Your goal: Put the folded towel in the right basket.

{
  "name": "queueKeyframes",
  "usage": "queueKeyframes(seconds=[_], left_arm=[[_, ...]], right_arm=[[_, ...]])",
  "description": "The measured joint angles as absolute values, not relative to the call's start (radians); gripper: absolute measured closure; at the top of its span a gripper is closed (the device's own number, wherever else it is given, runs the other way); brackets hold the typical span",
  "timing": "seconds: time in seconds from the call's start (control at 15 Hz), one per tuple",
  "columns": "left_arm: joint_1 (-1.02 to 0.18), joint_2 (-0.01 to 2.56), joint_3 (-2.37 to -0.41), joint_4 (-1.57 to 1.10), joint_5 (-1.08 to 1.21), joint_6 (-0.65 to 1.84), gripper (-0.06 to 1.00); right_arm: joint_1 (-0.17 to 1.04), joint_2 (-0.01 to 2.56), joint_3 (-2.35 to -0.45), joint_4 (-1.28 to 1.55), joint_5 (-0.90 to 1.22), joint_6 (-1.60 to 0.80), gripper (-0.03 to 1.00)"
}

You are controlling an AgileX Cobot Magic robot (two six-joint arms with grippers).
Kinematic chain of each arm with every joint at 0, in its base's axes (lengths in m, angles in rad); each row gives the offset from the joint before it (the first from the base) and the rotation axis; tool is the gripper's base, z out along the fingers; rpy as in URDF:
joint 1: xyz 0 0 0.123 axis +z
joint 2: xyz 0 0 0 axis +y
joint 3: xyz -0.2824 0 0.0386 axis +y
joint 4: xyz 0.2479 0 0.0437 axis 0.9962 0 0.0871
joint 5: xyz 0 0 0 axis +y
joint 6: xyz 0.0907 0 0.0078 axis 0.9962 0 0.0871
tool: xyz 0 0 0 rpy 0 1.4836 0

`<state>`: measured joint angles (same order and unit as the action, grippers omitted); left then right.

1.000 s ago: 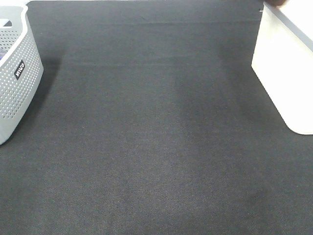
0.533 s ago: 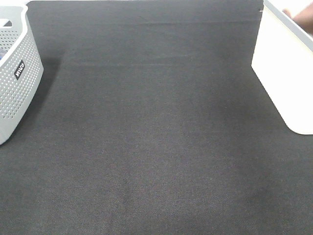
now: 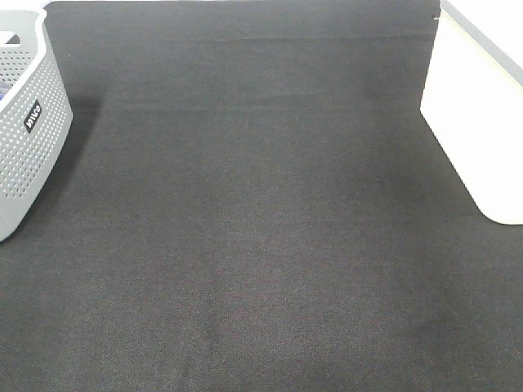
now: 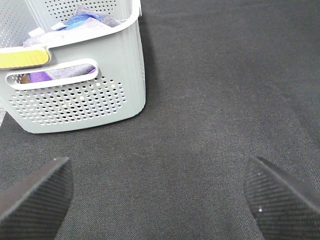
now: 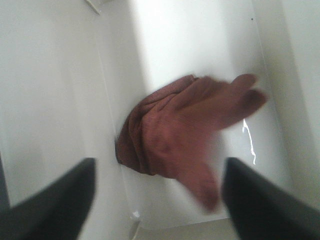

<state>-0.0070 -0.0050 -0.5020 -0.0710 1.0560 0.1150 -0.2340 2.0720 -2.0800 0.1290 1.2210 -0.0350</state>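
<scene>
The brown folded towel (image 5: pixel 170 135) lies loose inside the white right basket (image 5: pixel 50 100), blurred, with one corner flung out. My right gripper (image 5: pixel 159 170) is open above it, inside the basket, holding nothing. In the exterior high view the white basket (image 3: pixel 478 122) stands at the right edge; the towel and both grippers are out of that view. My left gripper (image 4: pixel 157 165) is open and empty over the black cloth, near the grey left basket (image 4: pixel 75 100).
The grey perforated basket (image 3: pixel 24 139) stands at the left edge and holds several coloured cloths (image 4: pixel 82 20). A black cloth (image 3: pixel 261 229) covers the table between the two baskets.
A brownish shape at the white basket's rim moved right along it in the exterior high view and is now gone from that view.
</scene>
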Motion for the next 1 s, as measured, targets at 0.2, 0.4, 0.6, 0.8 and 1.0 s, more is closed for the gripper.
queueKeyframes(seconds=[0.2,0.4,0.6,0.8,1.0], left_arm=[[-0.007,-0.005,-0.502,-0.071,1.056,0.115,0.06],[-0.007,-0.005,-0.502,-0.071,1.056,0.115,0.06],[-0.007,-0.005,-0.502,-0.071,1.056,0.115,0.06],[-0.007,-0.005,-0.502,-0.071,1.056,0.115,0.06],[-0.007,-0.005,-0.502,-0.071,1.056,0.115,0.06]], right_arm=[[-0.222,2.049,-2.080,0.213,1.221,-0.037,0.07],[-0.113,1.997,-2.080,0.197,1.221,-0.061,0.06],[0.002,1.937,-2.080,0.189,1.222,-0.059,0.06],[0.085,1.838,-2.027,0.180,1.221,-0.059,0.06],[0.113,1.750,-1.907,0.174,1.220,-0.059,0.06]])
